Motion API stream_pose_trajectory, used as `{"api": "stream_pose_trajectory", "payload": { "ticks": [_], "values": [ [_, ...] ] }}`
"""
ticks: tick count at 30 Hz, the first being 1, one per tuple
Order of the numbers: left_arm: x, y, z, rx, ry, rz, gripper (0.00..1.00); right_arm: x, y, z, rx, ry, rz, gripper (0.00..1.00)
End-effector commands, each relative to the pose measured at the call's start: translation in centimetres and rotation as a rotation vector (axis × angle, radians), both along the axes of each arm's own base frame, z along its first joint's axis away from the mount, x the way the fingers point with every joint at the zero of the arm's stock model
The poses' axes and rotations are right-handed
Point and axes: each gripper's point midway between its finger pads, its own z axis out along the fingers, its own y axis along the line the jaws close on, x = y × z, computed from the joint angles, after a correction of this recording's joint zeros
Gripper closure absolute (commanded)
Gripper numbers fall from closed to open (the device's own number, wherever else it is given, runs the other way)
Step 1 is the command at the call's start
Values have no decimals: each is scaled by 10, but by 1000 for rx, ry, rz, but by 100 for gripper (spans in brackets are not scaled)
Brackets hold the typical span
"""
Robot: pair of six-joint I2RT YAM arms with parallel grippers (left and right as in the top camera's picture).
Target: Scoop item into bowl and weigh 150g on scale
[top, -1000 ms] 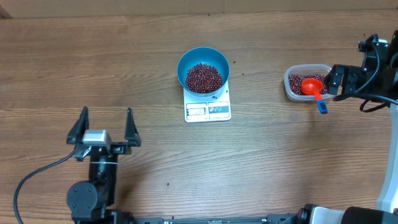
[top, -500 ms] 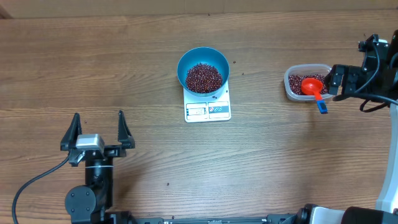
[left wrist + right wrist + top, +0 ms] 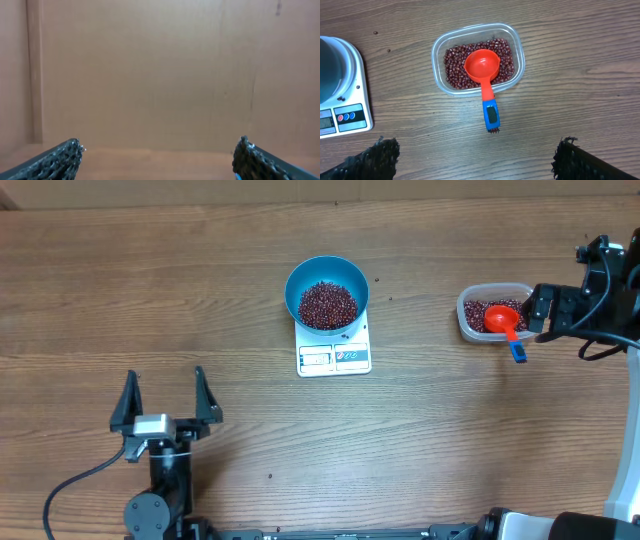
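Left gripper (image 3: 165, 375), jaws wide apart and empty, has drawn back farther from the scale (image 3: 335, 358), which carries the bowl (image 3: 296, 288) of beans (image 3: 327, 304). Right gripper (image 3: 476, 145), also spread and empty, hovers right of the scale over the scoop (image 3: 482, 67) lying in the tub (image 3: 437, 50); scooping looks finished.

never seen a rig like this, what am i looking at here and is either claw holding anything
It is a robot with two arms at a wooden table. One picture looks straight down; the other two come from a camera on each wrist, so the dark tips at their bottom edges are that arm's own fingers. The left gripper and right gripper both stand open, holding nothing. A round blue bowl of dark red-brown beans sits on a small white kitchen scale. To the right, a clear plastic tub holds more beans and a red scoop with a blue handle.
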Motion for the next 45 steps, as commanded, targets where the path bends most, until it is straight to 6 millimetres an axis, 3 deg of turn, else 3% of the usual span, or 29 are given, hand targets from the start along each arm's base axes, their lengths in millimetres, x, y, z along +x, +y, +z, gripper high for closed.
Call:
{"api": "stream_pose_trajectory", "payload": {
  "ticks": [1, 9, 17, 45],
  "values": [
    [-6, 8, 1, -19, -17, 39, 1, 3, -1, 9, -13, -27, 5, 0],
    [-3, 17, -32, -35, 113, 87, 0, 3, -1, 9, -13, -27, 5, 0],
    [1, 16, -98, -29, 386, 84, 0, 3, -1, 9, -13, -27, 5, 0],
    [1, 16, -97, 16, 386, 92, 1, 3, -1, 9, -13, -27, 5, 0]
  ]
}}
